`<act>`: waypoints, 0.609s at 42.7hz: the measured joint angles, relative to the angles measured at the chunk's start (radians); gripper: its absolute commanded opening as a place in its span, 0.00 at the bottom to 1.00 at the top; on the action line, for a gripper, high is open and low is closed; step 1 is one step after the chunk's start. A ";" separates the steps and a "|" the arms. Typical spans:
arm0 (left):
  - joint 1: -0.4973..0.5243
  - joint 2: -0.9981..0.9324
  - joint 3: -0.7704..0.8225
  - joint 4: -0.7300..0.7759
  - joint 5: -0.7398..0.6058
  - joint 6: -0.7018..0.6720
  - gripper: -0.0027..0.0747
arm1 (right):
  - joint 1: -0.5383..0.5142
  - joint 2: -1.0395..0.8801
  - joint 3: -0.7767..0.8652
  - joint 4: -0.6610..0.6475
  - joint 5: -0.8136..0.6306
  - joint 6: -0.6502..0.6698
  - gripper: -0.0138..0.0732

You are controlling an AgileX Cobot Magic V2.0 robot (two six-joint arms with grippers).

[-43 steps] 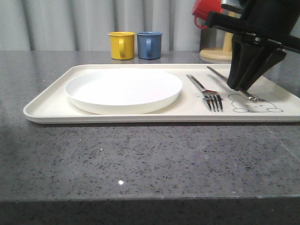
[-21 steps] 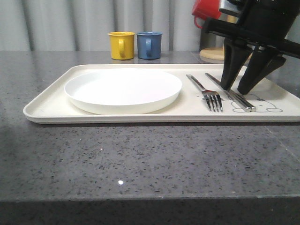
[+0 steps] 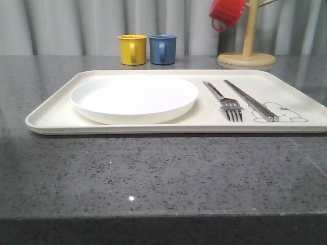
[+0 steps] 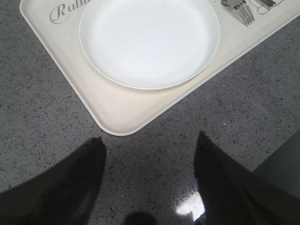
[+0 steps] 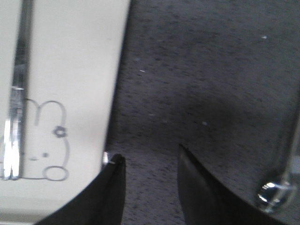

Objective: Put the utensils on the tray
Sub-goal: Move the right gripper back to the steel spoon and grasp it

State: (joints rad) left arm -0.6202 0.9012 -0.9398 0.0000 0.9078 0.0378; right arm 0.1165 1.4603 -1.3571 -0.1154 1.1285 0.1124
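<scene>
1. A round white plate (image 3: 134,98) sits low and shallow toward the left part of the worktop (image 3: 153,173); it is bare, and in the left wrist view (image 4: 149,41) it looks just as clean.
2. A yellow mug (image 3: 132,49) stands at the back edge of the worktop, handle facing forward.
3. A blue mug (image 3: 162,49) stands just beside it on the right, apart from it by a thin gap.
4. A wooden mug tree (image 3: 247,52) rests on its round base at the back right.
5. A red mug (image 3: 226,13) hangs tilted from one of its pegs.
6. The dark speckled stone worktop has pale ribbed curtains (image 3: 66,25) hanging behind it.
</scene>
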 measured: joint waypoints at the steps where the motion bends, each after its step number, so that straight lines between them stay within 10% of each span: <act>1: 0.000 0.000 0.000 0.000 0.000 0.000 0.57 | -0.013 -0.004 0.006 -0.006 0.005 -0.003 0.51; 26: 0.000 0.000 0.000 0.000 -0.015 0.000 0.57 | -0.393 0.160 0.015 0.046 0.003 -0.091 0.49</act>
State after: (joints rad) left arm -0.6202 0.9012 -0.9398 0.0000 0.8929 0.0378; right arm -0.2763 1.6204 -1.3417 -0.0697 1.1319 0.0217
